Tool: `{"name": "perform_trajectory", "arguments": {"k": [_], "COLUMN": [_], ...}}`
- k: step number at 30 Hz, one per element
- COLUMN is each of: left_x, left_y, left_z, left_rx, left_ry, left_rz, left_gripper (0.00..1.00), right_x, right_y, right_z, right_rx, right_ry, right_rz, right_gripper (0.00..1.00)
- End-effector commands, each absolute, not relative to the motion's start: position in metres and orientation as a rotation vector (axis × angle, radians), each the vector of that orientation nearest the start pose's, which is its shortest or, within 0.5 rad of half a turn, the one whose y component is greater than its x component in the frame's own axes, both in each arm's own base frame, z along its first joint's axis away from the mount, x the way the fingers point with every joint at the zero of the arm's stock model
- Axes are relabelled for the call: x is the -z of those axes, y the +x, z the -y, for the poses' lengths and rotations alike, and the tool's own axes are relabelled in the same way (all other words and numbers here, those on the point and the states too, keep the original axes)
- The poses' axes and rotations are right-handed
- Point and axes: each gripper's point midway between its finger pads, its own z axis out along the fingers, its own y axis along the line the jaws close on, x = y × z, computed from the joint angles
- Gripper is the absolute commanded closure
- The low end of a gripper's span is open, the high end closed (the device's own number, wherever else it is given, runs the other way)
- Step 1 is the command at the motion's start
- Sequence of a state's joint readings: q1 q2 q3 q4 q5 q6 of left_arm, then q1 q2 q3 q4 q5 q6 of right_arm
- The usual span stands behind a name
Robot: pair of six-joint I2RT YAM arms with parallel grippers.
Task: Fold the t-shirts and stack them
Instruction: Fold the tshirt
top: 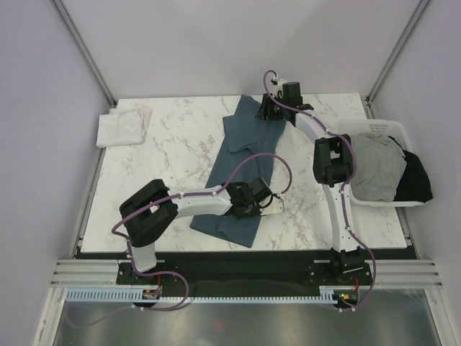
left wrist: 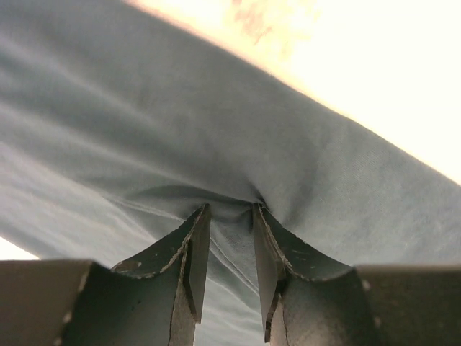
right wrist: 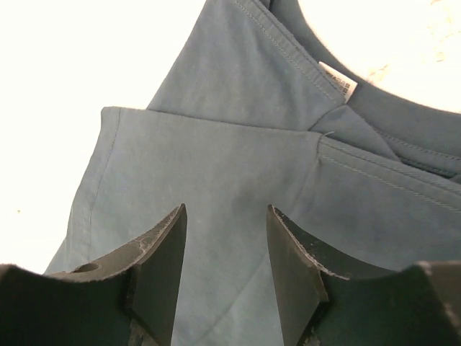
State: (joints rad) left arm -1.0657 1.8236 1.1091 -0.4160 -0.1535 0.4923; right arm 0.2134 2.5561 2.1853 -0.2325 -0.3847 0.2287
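The dark slate-blue t-shirt (top: 241, 155) lies stretched out lengthwise on the marble table, collar at the far end. My left gripper (top: 264, 200) is on its lower body, in from the hem. In the left wrist view the left gripper (left wrist: 230, 210) pinches a puckered fold of the shirt (left wrist: 216, 122). My right gripper (top: 271, 108) is at the collar end. In the right wrist view the right gripper (right wrist: 227, 210) is open just over the shirt's (right wrist: 216, 144) folded-in sleeve. The white t-shirt (top: 122, 125) lies folded at the far left corner. The light grey t-shirt (top: 378, 169) and the black t-shirt (top: 415, 182) lie in the basket.
The white slatted basket (top: 382, 127) stands at the table's right edge beside the right arm. The shirt's white neck label (right wrist: 338, 81) shows near the collar. Grey walls close in the table at the left, back and right.
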Motion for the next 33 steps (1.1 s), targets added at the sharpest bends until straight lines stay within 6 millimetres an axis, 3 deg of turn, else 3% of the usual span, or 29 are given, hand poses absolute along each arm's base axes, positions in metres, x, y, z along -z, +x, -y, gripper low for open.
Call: {"name": "perform_trajectory", "arguments": {"k": [1,8,14,18,22,27,33], "left_x": [0.042,0.031,0.031,0.026,0.021,0.020,0.024], "left_y": [0.158,0.157,0.143,0.142,0.147,0.157,0.173], "left_z": [0.289,0.327,0.334,0.339,0.345,0.359,0.370], "left_rx": [0.128,0.180,0.223,0.245,0.238,0.219,0.171], "left_ry": [2.117,2.128,2.145,2.139,2.130,2.123,2.083], "left_rz": [-2.118,-2.065,-2.096,-2.099,-2.085,-2.059,-2.049], "left_gripper": [0.61,0.61,0.61,0.61,0.61,0.61,0.60], "right_x": [-0.068,-0.060,-0.054,-0.044,-0.039,-0.051,-0.051], "right_y": [0.632,0.633,0.636,0.630,0.629,0.632,0.638], "right_z": [-0.225,-0.228,-0.236,-0.256,-0.274,-0.294,-0.298], "right_rx": [-0.669,-0.685,-0.681,-0.707,-0.732,-0.747,-0.744], "right_ry": [-0.234,-0.231,-0.245,-0.273,-0.302,-0.339,-0.340], "right_rz": [-2.168,-2.176,-2.171,-2.182,-2.170,-2.114,-2.088], "right_gripper": [0.44,0.43,0.41,0.40,0.38,0.33,0.30]}}
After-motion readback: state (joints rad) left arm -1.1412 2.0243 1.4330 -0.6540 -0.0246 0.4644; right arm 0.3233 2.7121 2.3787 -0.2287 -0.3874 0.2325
